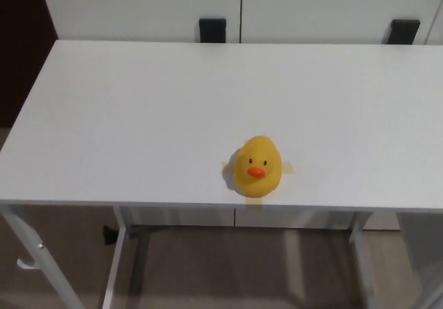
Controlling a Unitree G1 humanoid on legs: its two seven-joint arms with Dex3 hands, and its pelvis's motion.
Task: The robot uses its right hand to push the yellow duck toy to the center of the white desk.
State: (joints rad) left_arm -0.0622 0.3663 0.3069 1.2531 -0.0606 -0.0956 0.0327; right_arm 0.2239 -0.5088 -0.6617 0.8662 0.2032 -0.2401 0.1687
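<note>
Item 1: floor (208, 267), beige, seen below the near edge of the desk, with white desk legs (114, 267) standing on it at left and right.

Item 2: yellow duck toy (257, 166), 1 piece, upright, orange beak turned toward the camera. It sits on the white desk (138, 115) just behind the near edge, slightly right of the picture's middle and well short of the desk's center. Nothing touches it.

Item 3: white desk, 1 piece, wide top running nearly the full width of the view; apart from the duck its surface carries no object.

Item 4: white wall panels (138, 4) behind the far edge, split by 1 vertical seam, with 2 black brackets (212, 29) against them.

Item 5: robot hands, left and right: neither shows in the view, so the state of their fingers cannot be told.
</note>
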